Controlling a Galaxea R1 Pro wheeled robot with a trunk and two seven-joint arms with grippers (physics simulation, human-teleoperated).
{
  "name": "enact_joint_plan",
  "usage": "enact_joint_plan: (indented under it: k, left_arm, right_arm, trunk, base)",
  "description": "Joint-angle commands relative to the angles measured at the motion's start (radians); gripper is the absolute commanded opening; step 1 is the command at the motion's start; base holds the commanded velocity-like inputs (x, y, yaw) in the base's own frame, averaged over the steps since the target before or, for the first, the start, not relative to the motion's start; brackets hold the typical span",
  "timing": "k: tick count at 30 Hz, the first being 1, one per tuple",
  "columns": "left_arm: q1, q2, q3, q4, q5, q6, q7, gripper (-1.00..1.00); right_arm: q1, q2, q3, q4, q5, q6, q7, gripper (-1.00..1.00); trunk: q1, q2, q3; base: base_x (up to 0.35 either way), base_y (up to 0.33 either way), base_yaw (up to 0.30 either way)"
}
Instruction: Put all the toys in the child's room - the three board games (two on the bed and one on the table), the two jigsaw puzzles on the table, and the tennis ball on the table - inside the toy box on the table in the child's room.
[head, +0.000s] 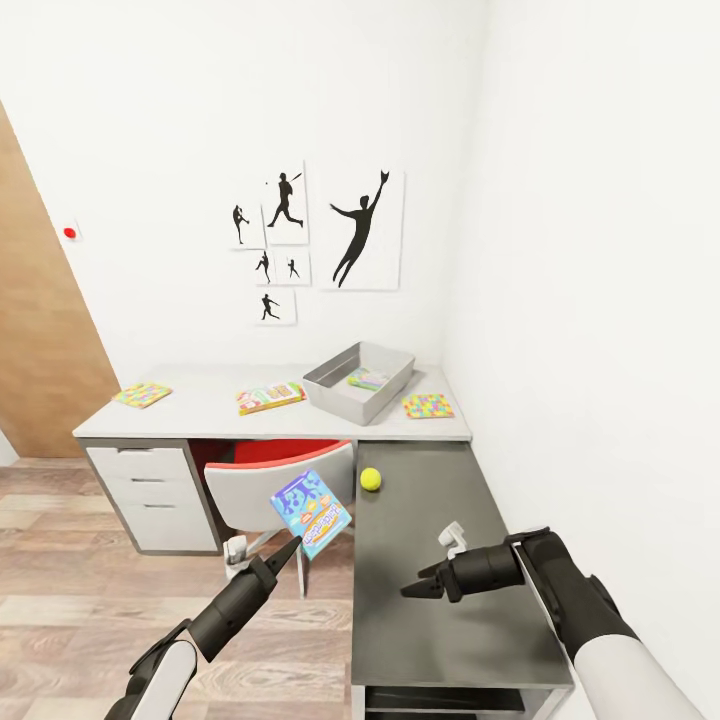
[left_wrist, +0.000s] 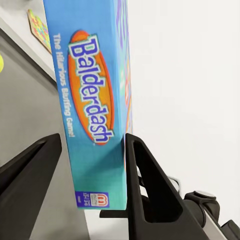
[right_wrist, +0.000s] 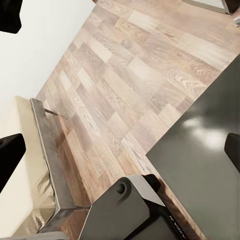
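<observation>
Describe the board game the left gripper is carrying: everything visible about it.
The board game is a flat teal-blue cardboard box; its narrow edge reads "Balderdash" in white-edged purple on an orange oval, with a small logo near one end. The face has purple lettering and colourful art. It is tilted in the air, pinched at its lower end by the left gripper, in front of the red chair, resting on nothing.

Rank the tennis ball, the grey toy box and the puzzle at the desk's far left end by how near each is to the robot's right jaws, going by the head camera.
1. The tennis ball, on the dark desk section ahead of the right gripper.
2. The toy box, farther back on the pale top.
3. The jigsaw puzzle, far off at the left end.
</observation>
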Motion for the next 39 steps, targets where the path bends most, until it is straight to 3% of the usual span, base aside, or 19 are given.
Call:
enact_joint_plan:
  k: [1, 11, 28, 39]
  left_arm:
    - [-0.001, 0.0, 0.0, 0.0, 0.009, 0.009, -0.001, -1.0]
    - [-0.001, 0.001, 0.0, 0.0, 0.009, 0.009, -0.002, -1.0]
    - [-0.001, 0.0, -0.001, 0.0, 0.009, 0.009, -0.003, -1.0]
    - [-0.001, 0.0, -0.001, 0.0, 0.009, 0.009, -0.002, -1.0]
  right_arm:
    - [-0.001, 0.001, -0.003, -0.001, 0.009, 0.01, 0.008, 1.0]
    - [-0.001, 0.001, -0.003, -0.001, 0.009, 0.01, 0.008, 1.0]
    - [0.003, -0.001, -0.003, 0.005, 0.008, 0.0, 0.003, 1.0]
    - [0.008, -0.002, -0.008, 0.009, 0.007, -0.019, 0.002, 1.0]
  trunk:
    - [0.0, -0.002, -0.002]
    - [0.0, -0.002, -0.002]
    - [0.0, -0.002, -0.002]
    - [0.0, -0.002, -0.002]
  base:
    - [0.002, 0.0, 0.0]
    - [0.02, 0.007, 0.0]
    - [0.213, 0.12, 0.0]
    - [0.053, 0.031, 0.0]
